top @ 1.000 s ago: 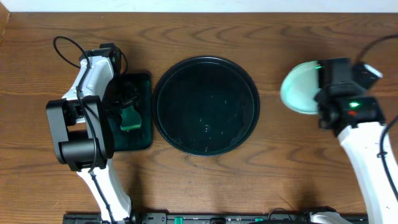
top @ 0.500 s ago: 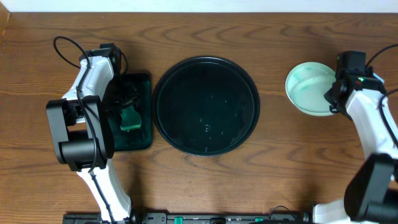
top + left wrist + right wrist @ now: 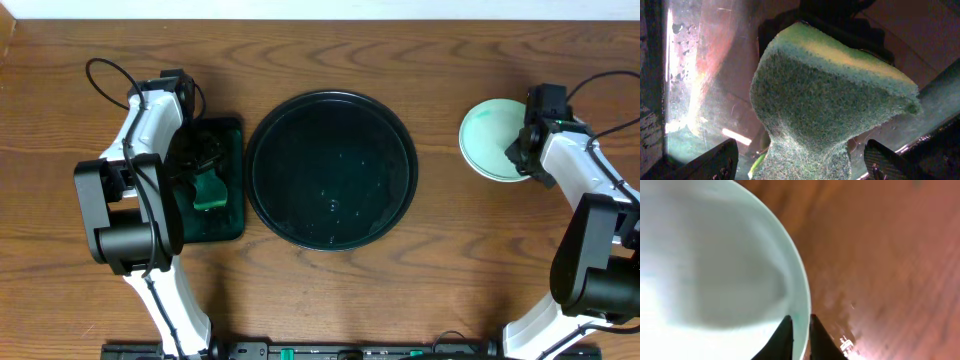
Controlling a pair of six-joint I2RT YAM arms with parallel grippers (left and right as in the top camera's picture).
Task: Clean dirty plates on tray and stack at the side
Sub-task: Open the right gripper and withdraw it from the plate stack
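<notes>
One pale turquoise plate (image 3: 488,140) lies on the bare wood at the right; I cannot tell whether other plates are under it. My right gripper (image 3: 522,152) is at its right edge. In the right wrist view the fingers (image 3: 801,322) are shut on the plate's rim (image 3: 715,270), one on each side. The round black tray (image 3: 262,135) in the middle holds no plates. My left gripper (image 3: 205,165) hangs over the green sponge (image 3: 208,190). In the left wrist view its fingers (image 3: 800,155) stand wide apart on either side of the sponge (image 3: 830,100), not touching it.
The sponge lies in a rectangular dark green tray (image 3: 228,225) left of the black tray. A white wall edge runs along the far side of the table. The arm bases stand at the front left and front right.
My right arm has come down, and its gripper now sits at the plate's right rim. The plate shifted slightly right. The left arm has not moved.
</notes>
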